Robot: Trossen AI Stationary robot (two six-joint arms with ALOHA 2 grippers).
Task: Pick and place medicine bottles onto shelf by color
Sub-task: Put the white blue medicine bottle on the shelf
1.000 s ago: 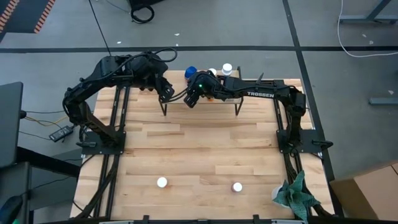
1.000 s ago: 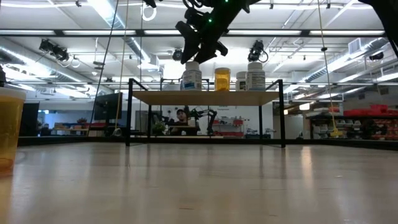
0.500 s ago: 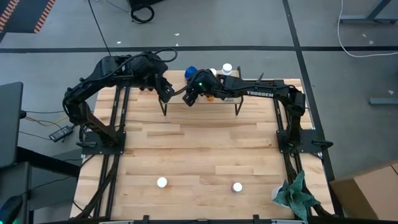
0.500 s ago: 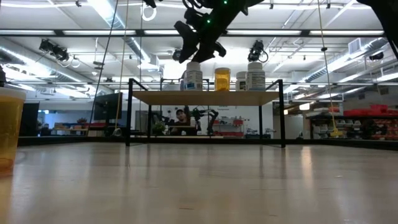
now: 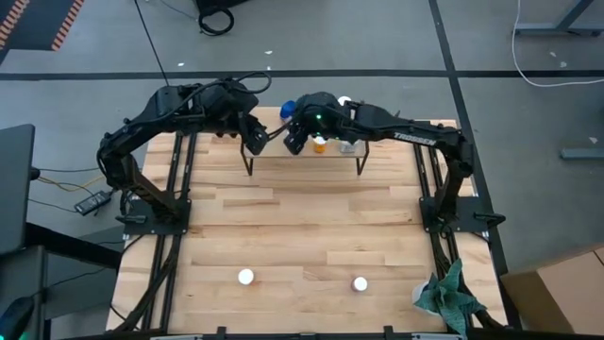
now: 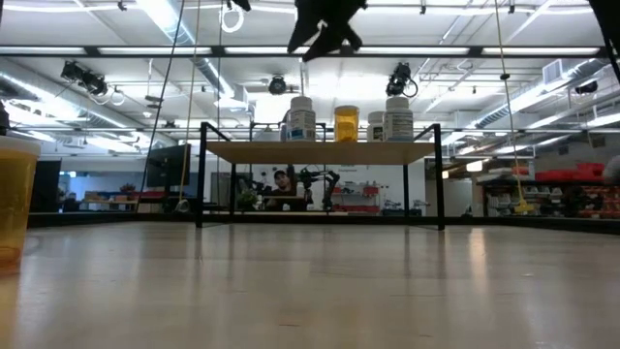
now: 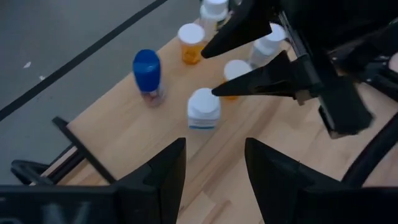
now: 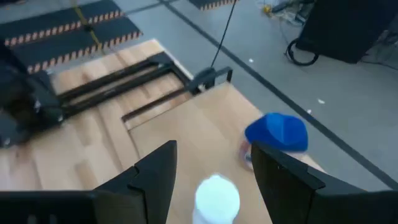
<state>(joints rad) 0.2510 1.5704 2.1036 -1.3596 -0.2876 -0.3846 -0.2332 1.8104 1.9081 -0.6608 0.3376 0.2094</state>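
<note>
The shelf (image 5: 307,156) stands at the table's far middle. On its board stand several bottles: a white one (image 7: 204,107), a blue-capped one (image 7: 147,67), white-capped orange ones (image 7: 190,41) and more white ones (image 7: 269,41). In the low view they stand in a row (image 6: 346,123) on their bases. My right gripper (image 8: 213,152) is open and empty, high above the white bottle (image 8: 216,198); it also shows in the low view (image 6: 325,27). My left gripper (image 7: 213,165) is open and empty over the shelf's left end (image 5: 253,142).
Two white-capped bottles (image 5: 246,277) (image 5: 360,282) stand near the table's near edge. A green cloth (image 5: 451,295) lies at the near right corner. An orange bottle (image 6: 15,199) stands close to the low camera. My two grippers are close together above the shelf.
My right gripper has risen from just above the white bottle on the shelf, and its arm has lifted and drawn a little toward the far edge. The white bottle stays upright on the board.
</note>
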